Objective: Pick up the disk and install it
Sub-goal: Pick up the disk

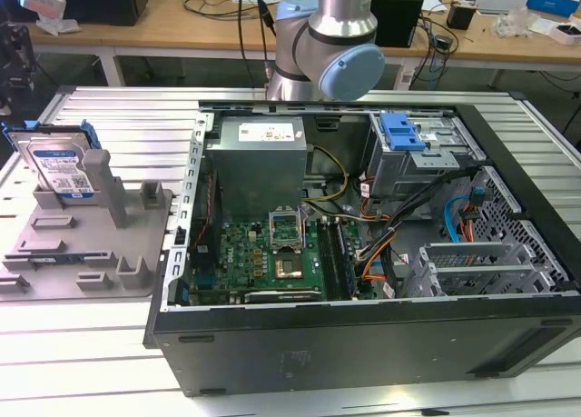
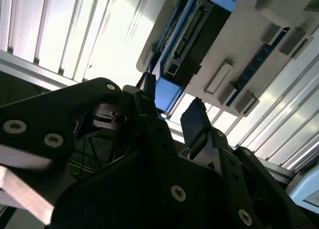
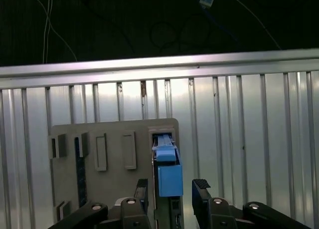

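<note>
Disk (image 1: 59, 167) upright on edge in a slot of the grey holder (image 1: 82, 240), at the exterior view's left, label facing the camera, blue carrier framing its top and sides. Seen edge-on in both wrist views (image 3: 168, 176) (image 2: 197, 39), blue end uppermost. Gripper (image 3: 172, 196) lined up over that blue end, fingers (image 3: 201, 199) spread wide, one on either side of the disk's edge with a gap showing on both sides; nothing clamped. Same spread stance in the second wrist view (image 2: 170, 98), black finger pads flanking the carrier's blue tab. Holder flat on the slatted metal table (image 1: 118, 104), other slots and posts around the disk. Just beside it, toward the exterior view's right, open computer case (image 1: 363, 353) lying on its side: power supply (image 1: 259, 163) at the back, green board (image 1: 272, 249) in front of it, blue latch (image 1: 399, 131) on the drive cage. Arm (image 1: 327, 44) rising behind the case, cluttered wooden benches (image 1: 182, 22) beyond.
</note>
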`<state>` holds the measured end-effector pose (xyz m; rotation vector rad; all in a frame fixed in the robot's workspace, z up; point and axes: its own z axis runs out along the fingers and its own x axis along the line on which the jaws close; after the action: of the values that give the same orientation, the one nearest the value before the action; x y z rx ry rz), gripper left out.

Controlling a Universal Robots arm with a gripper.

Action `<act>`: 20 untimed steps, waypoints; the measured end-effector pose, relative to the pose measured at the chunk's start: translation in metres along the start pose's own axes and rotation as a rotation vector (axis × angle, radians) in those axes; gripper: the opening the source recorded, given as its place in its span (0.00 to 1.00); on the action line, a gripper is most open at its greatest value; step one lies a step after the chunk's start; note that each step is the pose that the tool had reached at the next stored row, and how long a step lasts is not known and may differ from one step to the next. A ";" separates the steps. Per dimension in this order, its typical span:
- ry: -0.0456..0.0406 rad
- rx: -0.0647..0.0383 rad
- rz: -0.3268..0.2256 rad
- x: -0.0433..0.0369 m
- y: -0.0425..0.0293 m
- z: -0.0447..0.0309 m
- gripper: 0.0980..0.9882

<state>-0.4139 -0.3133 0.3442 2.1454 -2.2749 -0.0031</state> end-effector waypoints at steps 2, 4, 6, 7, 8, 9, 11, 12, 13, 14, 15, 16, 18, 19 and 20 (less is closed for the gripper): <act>0.0004 0.000 0.000 -0.0001 -0.0004 0.0009 0.43; 0.0006 0.000 0.000 -0.0001 -0.0008 0.0019 0.43; 0.0010 0.000 0.000 -0.0001 -0.0011 0.0038 0.43; 0.0010 0.000 0.000 -0.0001 -0.0011 0.0045 0.43; 0.0013 0.000 0.000 -0.0001 -0.0012 0.0059 0.43; 0.0016 0.000 0.000 -0.0001 -0.0012 0.0068 0.43; 0.0022 0.000 0.000 -0.0001 -0.0013 0.0095 0.43; 0.0024 0.000 0.000 -0.0002 -0.0013 0.0110 0.43; 0.0026 0.000 0.000 -0.0002 -0.0013 0.0126 0.43; 0.0028 0.000 0.000 -0.0002 -0.0013 0.0136 0.43; 0.0028 0.000 0.000 -0.0002 -0.0013 0.0143 0.43; 0.0031 0.000 0.000 -0.0002 -0.0013 0.0154 0.43; 0.0034 0.000 0.000 -0.0002 -0.0013 0.0168 0.43; 0.0037 0.000 0.000 -0.0002 -0.0012 0.0176 0.43; 0.0039 0.000 0.000 -0.0002 -0.0012 0.0183 0.43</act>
<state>-0.4129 -0.3133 0.3259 2.1435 -2.2731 0.0014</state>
